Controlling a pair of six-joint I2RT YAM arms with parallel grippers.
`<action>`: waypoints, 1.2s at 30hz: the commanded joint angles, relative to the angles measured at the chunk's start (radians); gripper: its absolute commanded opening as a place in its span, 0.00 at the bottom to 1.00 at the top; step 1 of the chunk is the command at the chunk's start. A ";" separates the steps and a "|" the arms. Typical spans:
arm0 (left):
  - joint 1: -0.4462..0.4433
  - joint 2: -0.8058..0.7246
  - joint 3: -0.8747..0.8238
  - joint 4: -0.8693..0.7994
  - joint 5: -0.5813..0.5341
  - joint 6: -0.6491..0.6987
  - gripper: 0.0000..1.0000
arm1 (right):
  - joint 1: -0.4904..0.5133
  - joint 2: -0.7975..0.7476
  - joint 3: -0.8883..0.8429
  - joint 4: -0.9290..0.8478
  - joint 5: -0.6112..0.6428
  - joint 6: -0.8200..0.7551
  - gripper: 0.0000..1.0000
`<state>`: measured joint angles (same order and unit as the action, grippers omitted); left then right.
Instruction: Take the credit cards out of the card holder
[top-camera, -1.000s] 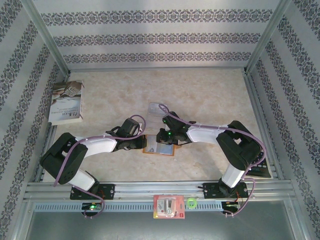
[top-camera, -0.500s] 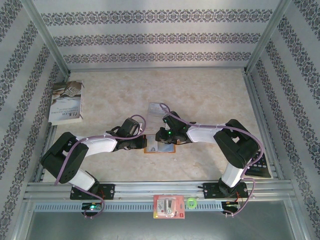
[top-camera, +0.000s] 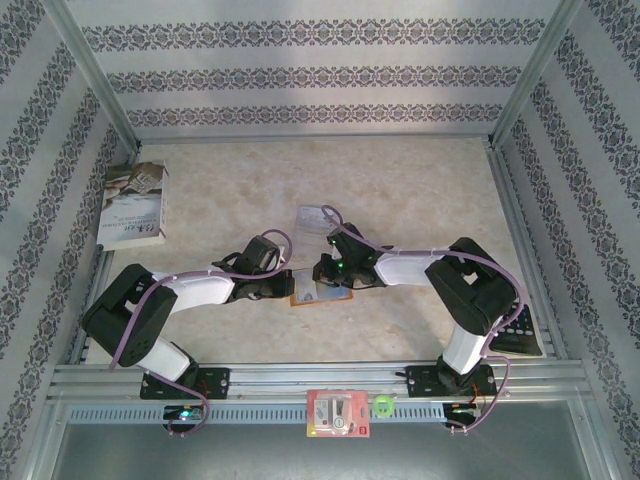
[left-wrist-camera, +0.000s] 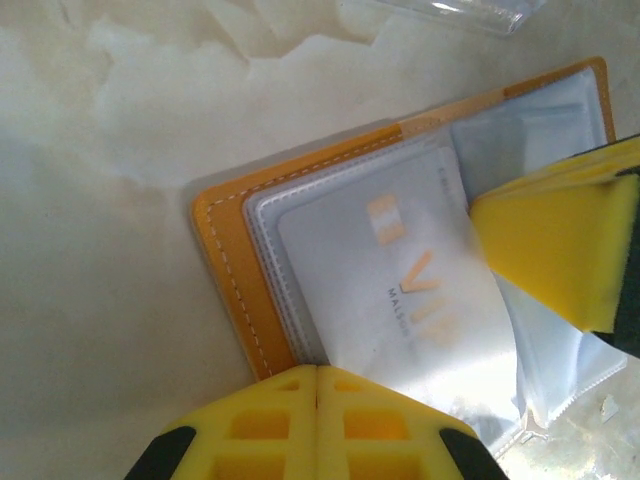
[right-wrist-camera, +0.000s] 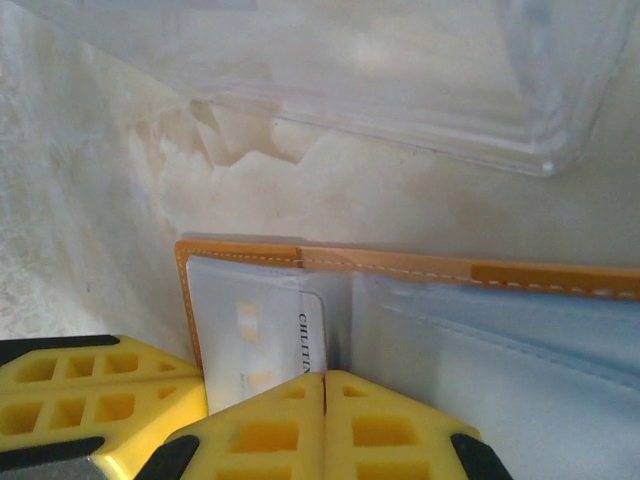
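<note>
The card holder (top-camera: 312, 294) lies open on the table between both arms, orange-tan with pale clear pockets (left-wrist-camera: 240, 270) (right-wrist-camera: 450, 268). One of the credit cards (left-wrist-camera: 400, 290), whitish with faint orange marks, sits in a pocket. Another card (right-wrist-camera: 265, 335) with dark lettering shows in the left pocket. My left gripper (left-wrist-camera: 317, 375) (top-camera: 287, 286) is shut, its tips pressing on the holder's near edge. My right gripper (right-wrist-camera: 325, 378) (top-camera: 326, 283) is shut, with its tips right at the lettered card's edge. Whether that card is pinched cannot be made out. The right finger (left-wrist-camera: 555, 240) overlaps the holder's other half.
A clear plastic tray (top-camera: 314, 218) (right-wrist-camera: 400, 70) lies just behind the holder. A book (top-camera: 133, 205) rests at the far left. A red-and-white packet (top-camera: 338, 415) and a green ring (top-camera: 383, 405) sit on the front rail. Metal frame rails bound the table.
The right gripper has barely moved over the holder but has closed its fingers. The left arm has stayed put.
</note>
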<state>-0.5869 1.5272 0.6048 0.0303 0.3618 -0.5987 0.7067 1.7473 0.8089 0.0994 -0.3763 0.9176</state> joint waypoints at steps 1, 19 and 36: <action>0.003 0.033 -0.013 -0.034 -0.011 -0.001 0.02 | 0.007 -0.050 -0.036 -0.040 0.031 -0.021 0.00; 0.018 -0.050 -0.021 -0.047 -0.002 -0.018 0.17 | -0.003 -0.155 -0.066 -0.145 0.076 -0.106 0.19; -0.022 -0.014 0.065 0.063 0.009 -0.033 0.19 | 0.028 -0.151 -0.037 -0.110 0.003 -0.044 0.24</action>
<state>-0.5964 1.4811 0.6479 0.0364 0.3691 -0.6155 0.7246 1.5753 0.7639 -0.0368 -0.3462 0.8337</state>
